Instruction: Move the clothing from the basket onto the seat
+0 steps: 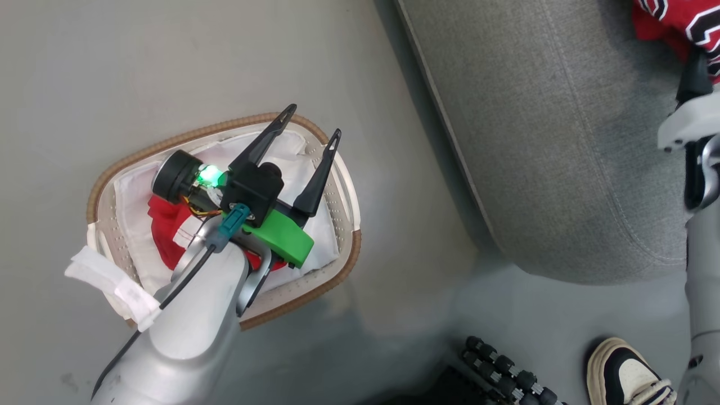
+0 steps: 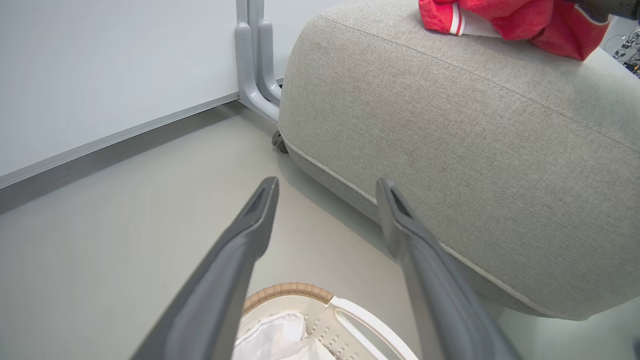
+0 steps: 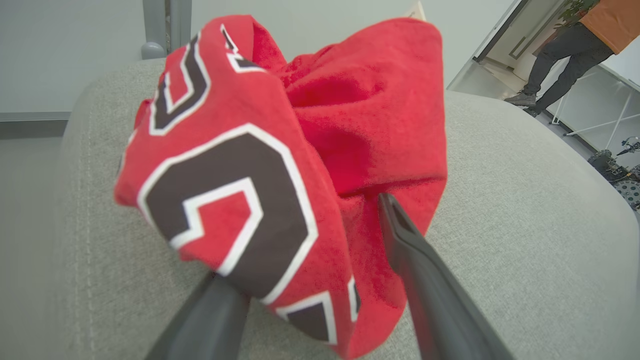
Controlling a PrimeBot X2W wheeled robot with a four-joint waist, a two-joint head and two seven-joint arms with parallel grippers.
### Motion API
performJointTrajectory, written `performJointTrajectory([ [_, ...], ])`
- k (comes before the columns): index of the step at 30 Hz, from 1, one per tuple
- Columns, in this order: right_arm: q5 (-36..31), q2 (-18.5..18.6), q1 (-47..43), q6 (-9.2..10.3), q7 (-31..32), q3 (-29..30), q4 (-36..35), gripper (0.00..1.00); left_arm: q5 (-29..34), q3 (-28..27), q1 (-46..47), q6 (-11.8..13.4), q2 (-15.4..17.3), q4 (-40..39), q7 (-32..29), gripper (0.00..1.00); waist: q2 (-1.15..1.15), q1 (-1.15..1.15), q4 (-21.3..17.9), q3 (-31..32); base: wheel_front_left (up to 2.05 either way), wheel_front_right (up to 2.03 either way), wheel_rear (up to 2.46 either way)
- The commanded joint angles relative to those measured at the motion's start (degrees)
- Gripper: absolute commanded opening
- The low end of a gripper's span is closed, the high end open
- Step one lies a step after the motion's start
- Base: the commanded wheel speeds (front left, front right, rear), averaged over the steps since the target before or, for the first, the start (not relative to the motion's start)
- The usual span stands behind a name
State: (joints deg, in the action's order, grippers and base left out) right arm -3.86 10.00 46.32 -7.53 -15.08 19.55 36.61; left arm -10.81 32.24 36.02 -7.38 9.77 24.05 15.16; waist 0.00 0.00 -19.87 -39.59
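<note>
The right tool (image 3: pixel 325 210) was seen with its fingers spread, nothing being pinched. The red jersey (image 3: pixel 225 200) was bunched between them and draped over one finger. The jersey (image 1: pixel 680 22) was found resting on the grey seat (image 3: pixel 525 200), near one of its edges. The left tool (image 1: pixel 313 122) was held wide apart and empty above the basket (image 1: pixel 337 270), its fingers (image 2: pixel 240 250) pointed over the rim toward the seat (image 2: pixel 450 125). A second red garment (image 1: pixel 166 225) was left lying in the basket on the white liner (image 1: pixel 135 191), partly hidden by the left arm. The basket was placed on the floor (image 1: pixel 112 67) beside the seat (image 1: pixel 562 140). A shoe (image 1: pixel 624 371) was visible at the lower edge.
</note>
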Motion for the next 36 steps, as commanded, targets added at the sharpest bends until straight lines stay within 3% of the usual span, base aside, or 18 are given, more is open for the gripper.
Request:
performJointTrajectory([
  [1, 0.29, -0.16, -1.63, 0.08, -0.13, 0.34, -0.59, 1.0, -0.1, -0.35, -0.89, 0.08, 0.19, -0.23, -0.02, 1.0, 0.0, 0.0, -0.22, 1.13, 0.0, 0.0, 0.0],
  [15, 2.54, -2.36, -13.04, 0.08, -0.13, -1.98, -7.6, 1.0, -0.1, -5.73, -5.44, 0.83, -1.59, -1.44, -0.02, 1.0, 0.0, 0.0, 1.8, 8.42, 0.0, 0.0, 0.0],
  [36, 6.0, -1.69, -18.09, 0.08, -0.12, -15.37, -13.62, 1.0, 2.63, -18.71, -16.08, 2.17, -5.57, -6.07, -0.01, 1.0, 0.0, 0.0, 14.52, 19.17, 0.0, 0.0, 0.0],
])
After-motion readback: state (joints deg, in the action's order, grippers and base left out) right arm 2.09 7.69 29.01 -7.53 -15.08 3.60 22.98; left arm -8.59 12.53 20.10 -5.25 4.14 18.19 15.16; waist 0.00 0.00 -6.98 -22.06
